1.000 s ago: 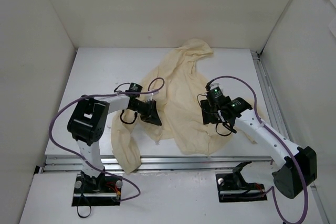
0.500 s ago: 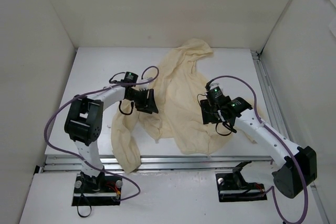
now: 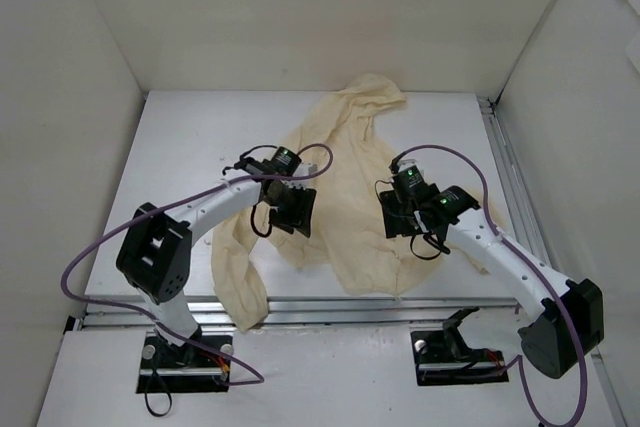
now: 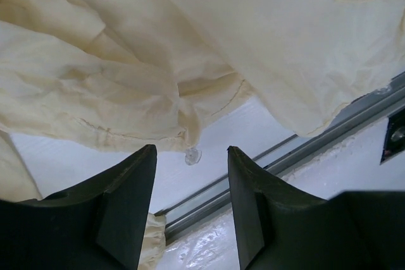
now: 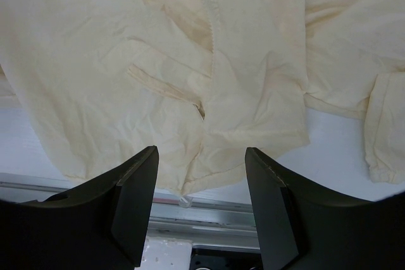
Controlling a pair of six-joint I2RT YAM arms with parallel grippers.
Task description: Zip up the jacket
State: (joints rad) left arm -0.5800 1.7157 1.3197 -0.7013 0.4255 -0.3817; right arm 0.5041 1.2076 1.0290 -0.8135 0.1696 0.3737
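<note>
pale cream-yellow wrinkled fabric jacket (image 3: 350,162) lies crumpled across the middle of the white table (image 3: 180,147), hood toward the far wall, one sleeve draped over the near edge on the left. left gripper (image 3: 295,209) hovers over the jacket's left side, fingers spread, holding nothing. right gripper (image 3: 403,212) hangs over the right front panel, jaws apart too, nothing between them.

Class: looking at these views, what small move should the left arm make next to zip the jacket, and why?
Probably lower the open left gripper onto the jacket hem corner just beyond its fingers; the right gripper is open, so nothing is held yet.
</note>
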